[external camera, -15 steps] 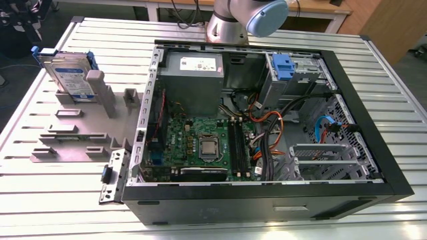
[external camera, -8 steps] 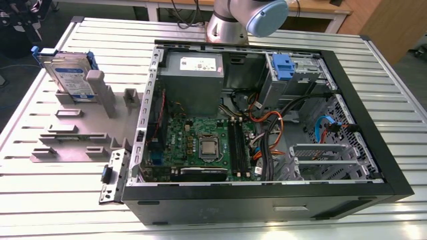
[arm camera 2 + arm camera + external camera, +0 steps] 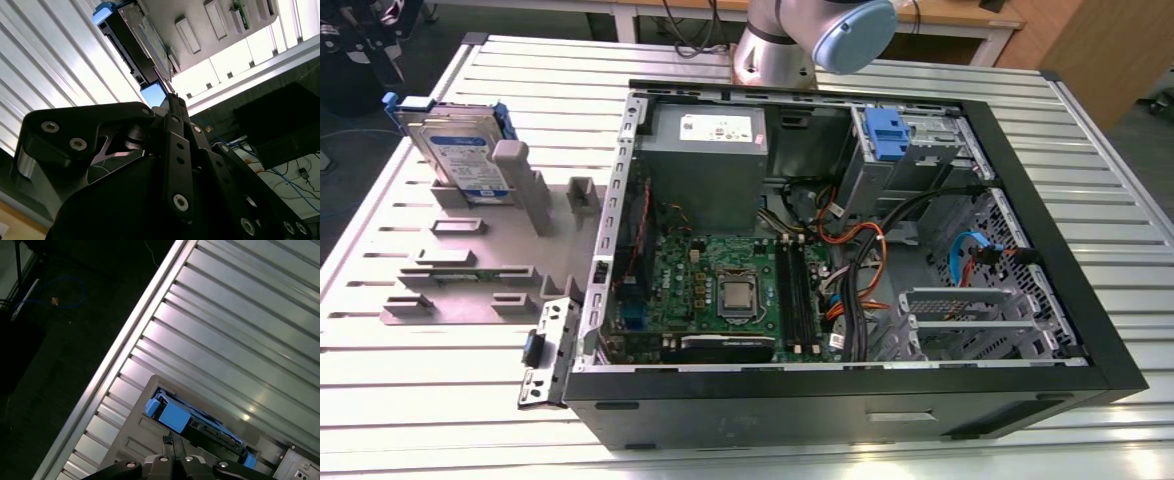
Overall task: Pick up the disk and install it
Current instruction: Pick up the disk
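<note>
Exterior view: the disk (image 3: 458,150) stands on edge in a grey holder (image 3: 467,270) on the counter (image 3: 427,400), to the exterior view's left of the open computer case (image 3: 854,260). In both wrist views the end effector (image 3: 168,439) (image 3: 172,97) points toward the disk, clear of it, tips together, holding nothing.

This looks like a robotics lab or workshop. A ribbed aluminium worktable (image 3: 427,400) carries an opened black desktop computer case (image 3: 854,400) with its green motherboard (image 3: 720,290) bare, beside a grey slotted plastic fixture plate (image 3: 467,290). A silver-and-blue robot arm (image 3: 787,50) stands at the far edge, with pale wooden desks (image 3: 947,15) behind.
</note>
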